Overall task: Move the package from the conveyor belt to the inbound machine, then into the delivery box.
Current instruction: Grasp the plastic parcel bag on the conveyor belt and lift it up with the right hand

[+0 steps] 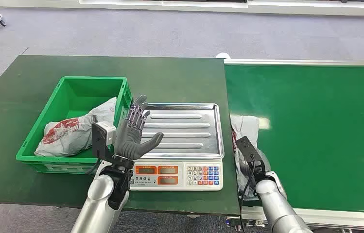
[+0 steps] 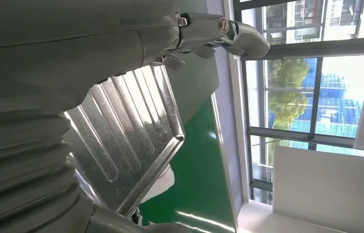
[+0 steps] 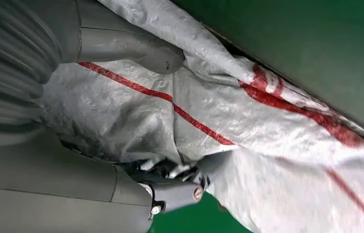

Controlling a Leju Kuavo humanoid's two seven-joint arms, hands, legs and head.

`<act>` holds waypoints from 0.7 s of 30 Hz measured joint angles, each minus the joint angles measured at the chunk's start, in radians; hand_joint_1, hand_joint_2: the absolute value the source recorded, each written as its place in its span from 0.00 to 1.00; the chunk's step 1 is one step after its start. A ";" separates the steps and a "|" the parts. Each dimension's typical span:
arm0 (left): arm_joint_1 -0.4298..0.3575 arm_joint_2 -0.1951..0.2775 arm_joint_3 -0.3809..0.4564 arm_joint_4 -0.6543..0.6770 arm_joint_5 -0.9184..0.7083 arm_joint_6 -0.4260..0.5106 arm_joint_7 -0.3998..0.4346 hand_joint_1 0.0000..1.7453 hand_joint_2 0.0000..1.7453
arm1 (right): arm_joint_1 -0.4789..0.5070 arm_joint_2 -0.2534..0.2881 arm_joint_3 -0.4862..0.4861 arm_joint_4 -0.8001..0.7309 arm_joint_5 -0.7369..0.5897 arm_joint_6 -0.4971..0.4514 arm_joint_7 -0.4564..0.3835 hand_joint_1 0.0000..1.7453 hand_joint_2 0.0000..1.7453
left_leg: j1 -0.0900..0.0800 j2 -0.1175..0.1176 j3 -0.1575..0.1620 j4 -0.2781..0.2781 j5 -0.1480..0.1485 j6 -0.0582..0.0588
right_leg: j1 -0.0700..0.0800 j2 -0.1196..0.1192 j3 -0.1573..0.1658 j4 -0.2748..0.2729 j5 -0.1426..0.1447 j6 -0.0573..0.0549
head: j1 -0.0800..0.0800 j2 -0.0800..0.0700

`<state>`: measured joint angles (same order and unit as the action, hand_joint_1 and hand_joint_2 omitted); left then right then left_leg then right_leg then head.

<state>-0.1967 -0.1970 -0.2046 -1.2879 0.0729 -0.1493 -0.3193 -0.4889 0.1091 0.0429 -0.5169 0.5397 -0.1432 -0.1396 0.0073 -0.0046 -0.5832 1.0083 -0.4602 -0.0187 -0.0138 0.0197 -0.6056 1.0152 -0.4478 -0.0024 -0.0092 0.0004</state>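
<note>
Two robot hands work at a parcel station: the left robot hand (image 1: 132, 133) is raised with fingers spread and nothing in it, between the green delivery box (image 1: 75, 97) and the steel tray of the inbound machine (image 1: 185, 128), a counter scale with a keypad and orange displays. The right robot hand (image 1: 249, 162) is largely hidden in the head view behind its wrist camera; the right wrist view shows its thumb and fingers closed around the grey package (image 3: 248, 121), a crumpled plastic mailer with red stripes. That package lies at the near left edge of the green conveyor belt (image 1: 316, 126), just beside the scale, and only part of it can be seen past the arm. Another grey-and-red mailer (image 1: 75, 128) lies in the delivery box, its printing too creased to read. Box and scale stand on a dark green table (image 1: 19, 97). Grey carpet tiles (image 1: 121, 29) cover the floor beyond, and the left wrist view catches tall windows (image 2: 296, 87) with trees outside.
</note>
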 joint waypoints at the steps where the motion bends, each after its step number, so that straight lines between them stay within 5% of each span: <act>1: 0.000 0.000 0.000 0.000 0.000 0.000 0.000 0.00 1.00 | 0.000 0.000 0.000 0.000 -0.004 -0.003 -0.004 1.00 1.00 | 0.000 0.000 0.000 0.000 0.000 0.000 | 0.000 0.000 0.000 0.000 0.000 0.000 | 0.000 0.000; 12: 0.005 0.003 0.000 -0.006 -0.010 0.000 -0.004 0.00 1.00 | 0.016 0.003 0.003 -0.033 -0.044 -0.046 -0.039 1.00 1.00 | 0.000 -0.001 -0.001 0.000 -0.001 -0.001 | 0.000 -0.001 0.000 0.000 -0.001 0.000 | 0.000 0.000; 21: 0.041 0.003 0.003 -0.040 -0.037 0.013 -0.016 0.00 1.00 | 0.107 0.009 0.044 -0.301 -0.056 -0.149 -0.071 1.00 1.00 | -0.001 -0.003 -0.004 0.000 -0.001 0.000 | 0.000 -0.003 -0.002 0.000 -0.001 0.001 | 0.000 0.000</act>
<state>-0.1561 -0.1942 -0.2017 -1.3281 0.0356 -0.1368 -0.3352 -0.3821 0.1182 0.0872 -0.8177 0.4832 -0.2920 -0.2103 0.0068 -0.0072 -0.5869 1.0082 -0.4611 -0.0191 -0.0139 0.0169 -0.6072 1.0152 -0.4490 -0.0015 -0.0092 0.0004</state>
